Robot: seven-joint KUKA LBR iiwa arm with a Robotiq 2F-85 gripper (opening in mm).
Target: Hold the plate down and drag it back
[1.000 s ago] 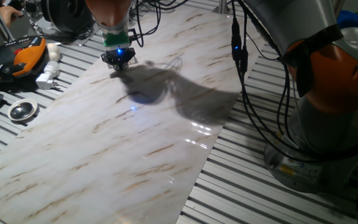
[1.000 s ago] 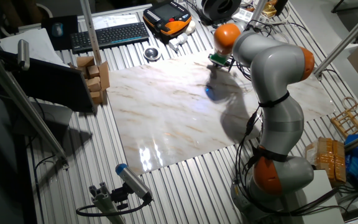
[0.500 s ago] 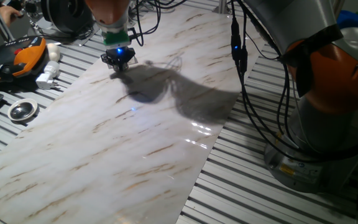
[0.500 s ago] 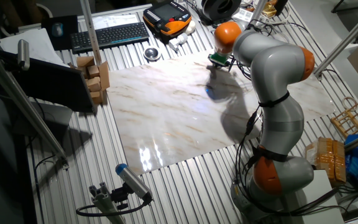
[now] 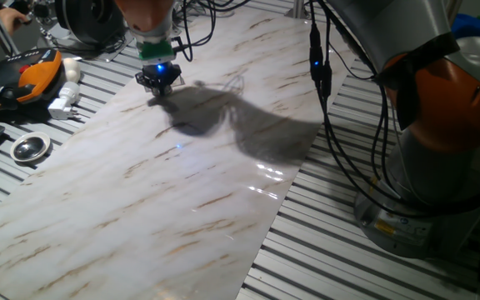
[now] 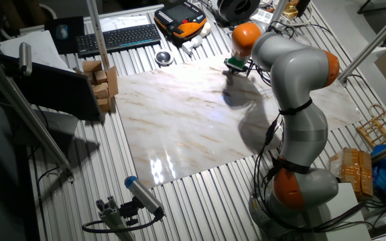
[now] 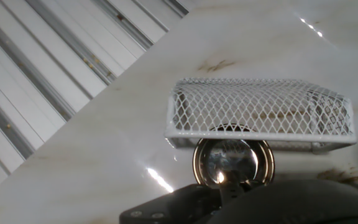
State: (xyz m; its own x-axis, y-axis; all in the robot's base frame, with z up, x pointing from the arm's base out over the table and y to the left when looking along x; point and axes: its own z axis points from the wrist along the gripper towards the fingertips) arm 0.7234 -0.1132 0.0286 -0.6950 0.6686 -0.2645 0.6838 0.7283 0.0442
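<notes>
The plate (image 7: 232, 160) is a small round shiny metal disc with a raised rim, lying on the marble board (image 5: 207, 192). It shows only in the hand view, right under my gripper (image 7: 222, 185). The dark fingers form one mass with no gap and rest on the plate's near edge. In the fixed views my gripper (image 5: 158, 85) stands tip-down near the board's far left edge and hides the plate; it also shows in the other fixed view (image 6: 230, 71).
A white wire-mesh piece (image 7: 260, 112) lies just beyond the plate. A larger round metal dish (image 5: 30, 147) sits on the slatted table off the board. An orange-black pendant (image 5: 23, 79) and a white plug (image 5: 63, 104) lie nearby. The robot's base (image 5: 440, 125) stands at the right.
My gripper has shifted very slightly toward the board's far edge. Nothing else has visibly moved.
</notes>
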